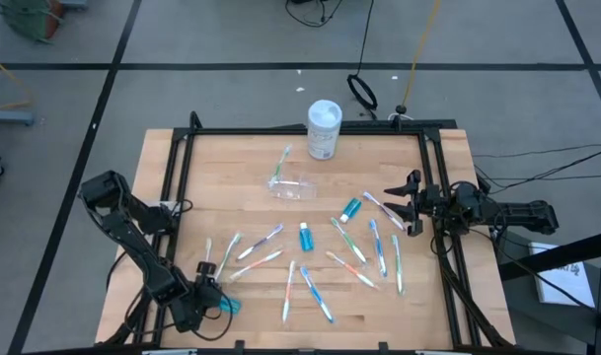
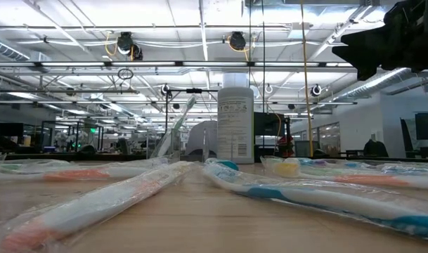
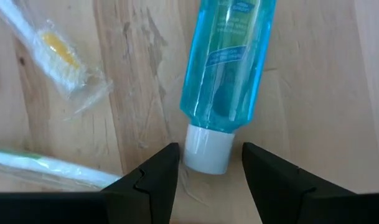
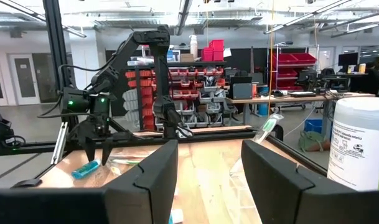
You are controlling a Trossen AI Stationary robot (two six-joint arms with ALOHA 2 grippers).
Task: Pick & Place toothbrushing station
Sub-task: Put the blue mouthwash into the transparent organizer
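My left gripper (image 1: pixel 213 296) is open at the table's near left, its fingers on either side of the white cap (image 3: pixel 208 149) of a blue mouthwash bottle (image 3: pixel 229 59) that lies flat on the wood. Two more blue bottles (image 1: pixel 351 208) (image 1: pixel 306 236) lie mid-table among several wrapped toothbrushes (image 1: pixel 354 268). The clear cup (image 1: pixel 292 186) stands upright in front of the white container, with a toothbrush (image 1: pixel 283 158) at it. My right gripper (image 1: pixel 397 205) is open and empty above the table's right side.
The tall white container (image 1: pixel 324 128) stands at the table's far middle. A black frame rail (image 1: pixel 182 168) runs along the table's left, far and right sides. Wrapped toothbrushes (image 3: pixel 58 53) lie close beside the left gripper. Bare wood shows at the far left.
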